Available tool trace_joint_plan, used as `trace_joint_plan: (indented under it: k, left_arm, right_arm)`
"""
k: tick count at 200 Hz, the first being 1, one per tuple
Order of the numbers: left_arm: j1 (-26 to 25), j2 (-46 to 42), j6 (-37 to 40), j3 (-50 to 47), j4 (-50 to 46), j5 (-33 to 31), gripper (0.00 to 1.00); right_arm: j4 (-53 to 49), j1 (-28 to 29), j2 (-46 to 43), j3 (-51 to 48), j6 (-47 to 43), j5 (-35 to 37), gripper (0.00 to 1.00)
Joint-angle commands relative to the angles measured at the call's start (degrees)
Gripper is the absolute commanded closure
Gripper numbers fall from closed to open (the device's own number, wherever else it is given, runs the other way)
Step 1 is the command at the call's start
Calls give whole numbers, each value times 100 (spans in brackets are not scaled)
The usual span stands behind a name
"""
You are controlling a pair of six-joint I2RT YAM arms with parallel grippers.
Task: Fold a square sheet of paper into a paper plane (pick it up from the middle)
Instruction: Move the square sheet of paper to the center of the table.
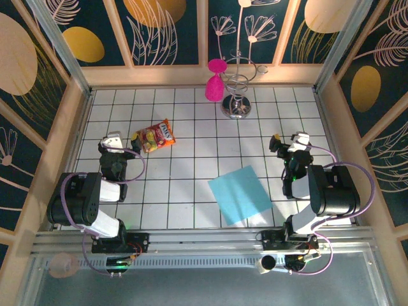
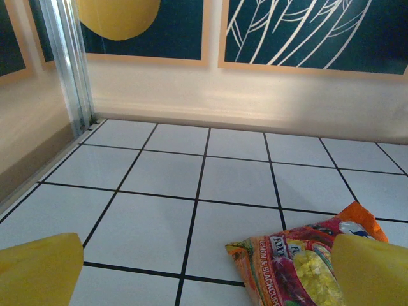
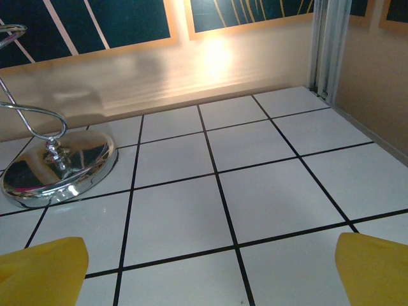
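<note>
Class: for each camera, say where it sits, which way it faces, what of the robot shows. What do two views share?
Top external: overhead behind the bases, looking down at the table; both arms, left gripper, right gripper.
Left wrist: low, facing far wall; yellow fingertips.
Right wrist: low, facing far wall; yellow fingertips.
Shared: snack packet, top and left wrist.

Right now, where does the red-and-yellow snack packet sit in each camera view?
Top external: flat red-and-yellow plastic snack packet, left of centre, beside the left claw.
Left wrist: bottom right, partly behind a yellow fingertip.
Right wrist: faces the round chrome stand base.
Shared landmark: white tabletop with black grid lines.
</note>
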Motion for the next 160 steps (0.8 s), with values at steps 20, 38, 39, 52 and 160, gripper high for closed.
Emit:
trace_joint_plan:
  k: [20,38,39,52,160]
  left_arm:
    - [52,35,23,1,48,63,1]
    - [53,30,21,-11,65,54,1]
    - [52,32,18,-11,66,54,1]
    - [56,28,-9,-50,135,-35,1]
    - [52,-2604,-1894,775,-3482,-470,1]
  right_arm:
    - [229,25,28,-36,-64,-21,1]
    - [234,30,25,-36,-65,-17,1]
    - [238,27,27,-36,-66,-17,1]
    - [245,25,29,-44,-66,-17,1]
    - [-6073,629,-2093,2505,1210,147,1]
